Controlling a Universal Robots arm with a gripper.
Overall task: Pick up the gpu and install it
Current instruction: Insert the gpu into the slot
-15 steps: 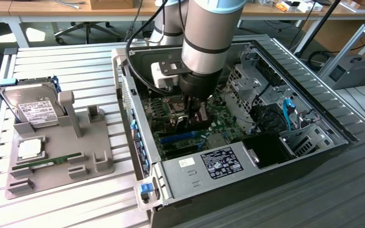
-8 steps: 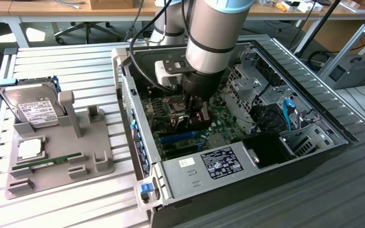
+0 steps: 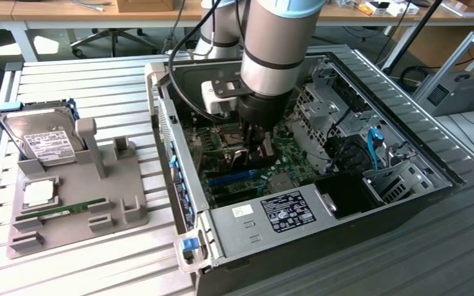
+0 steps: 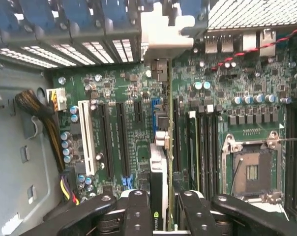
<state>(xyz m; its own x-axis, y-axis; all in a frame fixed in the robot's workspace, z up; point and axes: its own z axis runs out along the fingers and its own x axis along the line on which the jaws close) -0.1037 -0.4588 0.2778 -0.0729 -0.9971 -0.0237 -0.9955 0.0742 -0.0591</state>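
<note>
The gpu [image 4: 161, 167] is seen edge-on in the wrist view, a thin green card with a black fan side and a silver end bracket [image 4: 165, 29]. My gripper [image 4: 163, 216] is shut on it, one black finger [image 4: 137, 211] on each side. The card stands upright over the motherboard [image 4: 133, 88], along a blue slot [image 4: 156, 110]. Whether it sits in the slot I cannot tell. In the exterior view my gripper [image 3: 253, 148] reaches down into the open computer case [image 3: 179, 160], and the gpu [image 3: 249, 159] shows dark below it, close to the board.
A white slot [image 4: 88, 137] and black slots [image 4: 123, 137] lie beside the card, memory slots and the CPU socket [image 4: 252, 169] on its other side. At the exterior view's left a grey fixture [image 3: 130, 203] holds a hard drive [image 3: 44, 139] and a memory stick [image 3: 60, 211].
</note>
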